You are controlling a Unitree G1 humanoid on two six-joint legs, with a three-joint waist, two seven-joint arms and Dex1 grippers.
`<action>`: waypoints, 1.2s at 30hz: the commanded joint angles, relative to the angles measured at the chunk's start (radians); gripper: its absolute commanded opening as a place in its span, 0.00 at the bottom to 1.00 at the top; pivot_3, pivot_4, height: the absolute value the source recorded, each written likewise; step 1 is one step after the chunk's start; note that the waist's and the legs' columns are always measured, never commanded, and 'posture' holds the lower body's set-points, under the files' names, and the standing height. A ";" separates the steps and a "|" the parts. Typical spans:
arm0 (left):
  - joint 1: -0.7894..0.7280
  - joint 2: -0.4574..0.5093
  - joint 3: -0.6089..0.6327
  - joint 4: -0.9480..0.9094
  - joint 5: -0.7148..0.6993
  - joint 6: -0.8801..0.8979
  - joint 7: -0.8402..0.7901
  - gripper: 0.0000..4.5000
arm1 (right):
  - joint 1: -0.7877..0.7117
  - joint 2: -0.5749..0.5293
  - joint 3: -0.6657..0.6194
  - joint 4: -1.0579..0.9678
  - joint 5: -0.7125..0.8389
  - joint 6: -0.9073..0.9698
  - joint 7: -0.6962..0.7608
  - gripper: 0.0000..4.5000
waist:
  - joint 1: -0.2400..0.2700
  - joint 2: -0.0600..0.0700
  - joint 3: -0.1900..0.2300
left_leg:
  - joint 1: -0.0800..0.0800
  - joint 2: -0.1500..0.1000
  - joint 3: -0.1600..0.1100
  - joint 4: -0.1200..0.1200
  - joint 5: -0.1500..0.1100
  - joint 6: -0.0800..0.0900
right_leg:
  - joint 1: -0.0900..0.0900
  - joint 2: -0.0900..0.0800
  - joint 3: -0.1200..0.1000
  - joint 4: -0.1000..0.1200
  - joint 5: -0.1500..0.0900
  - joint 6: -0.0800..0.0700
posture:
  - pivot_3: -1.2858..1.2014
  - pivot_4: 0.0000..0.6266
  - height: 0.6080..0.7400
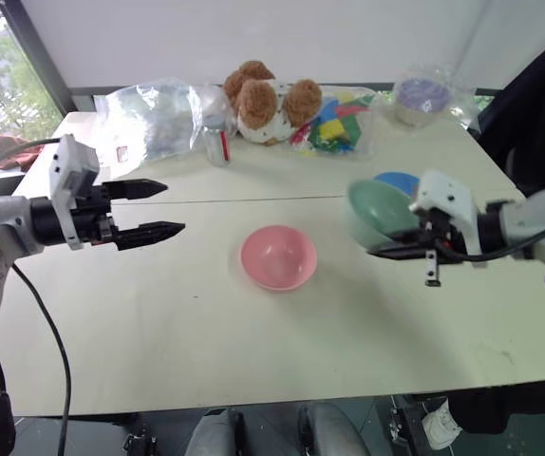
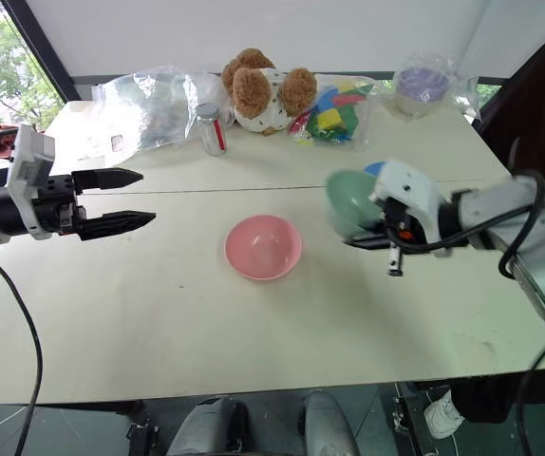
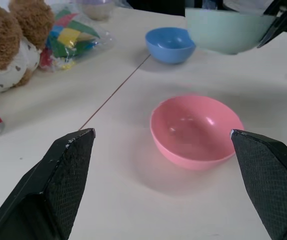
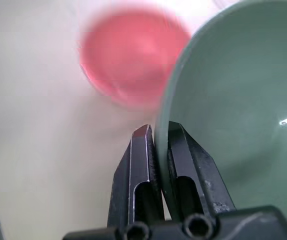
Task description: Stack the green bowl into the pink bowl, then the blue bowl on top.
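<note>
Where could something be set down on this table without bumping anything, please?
The near half of the table, in front of the pink bowl, is bare, as is the stretch between that bowl and the left hand. The far edge is crowded: plastic bags, a teddy bear, a small jar.

The right gripper [image 2: 360,239] holds the tilted green bowl [image 2: 350,202] above the table [image 2: 253,323], right of the pink bowl [image 2: 263,247].

left end effector [image 1: 163,209]: two black tapered fingers, textured inner pads
left wrist housing [image 1: 71,176]: white block — black motor section behind it
right end effector [image 4: 156,134]: slim black fingers, two round screw holes at base
right wrist housing [image 1: 448,204]: white cover
forearms: grey shells — black cables looping off both
</note>
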State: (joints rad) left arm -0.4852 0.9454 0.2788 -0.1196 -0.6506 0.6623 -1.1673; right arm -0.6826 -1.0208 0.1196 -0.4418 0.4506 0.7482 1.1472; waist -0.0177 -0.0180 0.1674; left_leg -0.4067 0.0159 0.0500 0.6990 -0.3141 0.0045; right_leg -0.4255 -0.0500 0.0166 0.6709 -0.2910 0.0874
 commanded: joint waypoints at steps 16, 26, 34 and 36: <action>0.107 0.018 0.076 -0.160 -0.068 0.048 0.093 1.00 | -0.202 0.308 0.417 0.321 -0.375 -0.388 0.146 0.35 | 0.002 0.000 0.000 | -0.002 -0.002 0.001 0.001 0.000 0.000 | -0.002 -0.003 -0.001 0.000 0.000 0.000 | 0.52 0.24 1.00; 0.107 0.012 0.054 -0.154 -0.076 0.052 0.116 1.00 | -0.286 0.269 0.104 0.332 -0.247 -0.174 0.066 0.99 | 0.006 0.000 0.000 | -0.001 -0.002 0.000 0.000 0.000 0.000 | -0.001 -0.004 -0.001 0.000 0.000 0.000 | 0.52 0.24 1.00; 0.077 0.008 0.020 -0.136 -0.070 0.043 0.116 1.00 | -0.144 0.094 0.064 0.631 -0.415 -0.249 -0.056 0.99 | 0.000 0.000 0.000 | -0.002 -0.005 0.001 0.000 0.000 0.000 | 0.001 -0.008 -0.002 -0.003 0.000 0.000 | 0.52 0.24 1.00; 0.070 0.008 0.011 -0.129 -0.064 0.038 0.113 1.00 | -0.127 0.106 0.073 0.720 -0.444 -0.264 -0.084 0.99 | -0.008 0.000 0.000 | -0.002 -0.005 0.003 -0.001 0.000 0.000 | -0.001 -0.007 -0.001 -0.001 0.000 0.000 | 0.52 0.24 1.00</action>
State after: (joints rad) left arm -0.4019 0.9492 0.2843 -0.2469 -0.7097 0.7145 -1.0489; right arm -0.7943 -0.9147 0.2107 0.2530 0.0287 0.5077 1.0871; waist -0.0258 -0.0176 0.1678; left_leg -0.4078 0.0115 0.0532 0.6979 -0.3137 0.0038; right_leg -0.4273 -0.0561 0.0163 0.6703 -0.2909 0.0873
